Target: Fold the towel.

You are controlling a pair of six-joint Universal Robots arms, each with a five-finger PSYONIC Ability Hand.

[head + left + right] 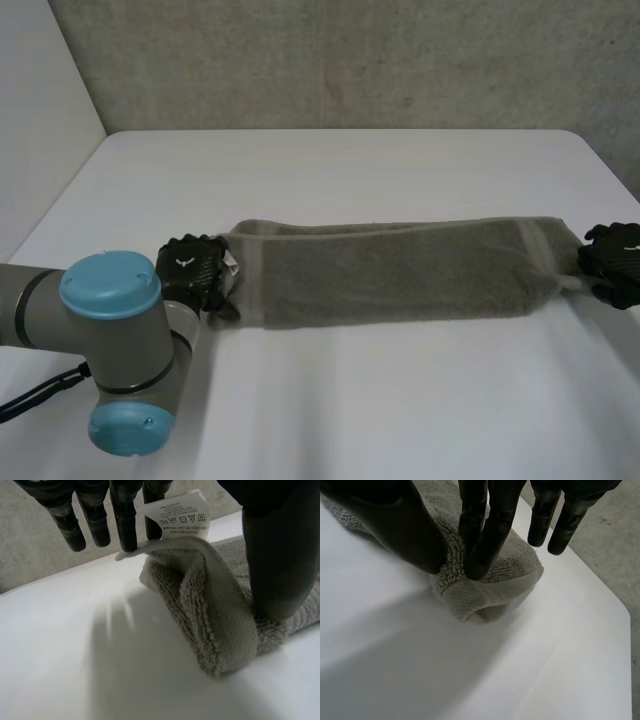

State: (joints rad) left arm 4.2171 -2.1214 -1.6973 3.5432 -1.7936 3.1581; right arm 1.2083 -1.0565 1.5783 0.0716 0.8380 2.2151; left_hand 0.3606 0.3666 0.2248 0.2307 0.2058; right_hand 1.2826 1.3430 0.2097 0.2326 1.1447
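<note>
A nubby grey towel [400, 275] lies folded into a long band. The left hand [190, 270] pinches its left end, the right hand [618, 262] its right.

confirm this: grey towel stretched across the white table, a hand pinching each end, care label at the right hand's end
Not quite: the care label sits at the end of the towel pinched by the left hand, as the left wrist view shows. The rest holds, with the right hand pinching the other end.

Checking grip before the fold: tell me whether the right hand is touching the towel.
Touching. The right wrist view shows the right hand pinching the end of the towel between thumb and fingers.
</note>
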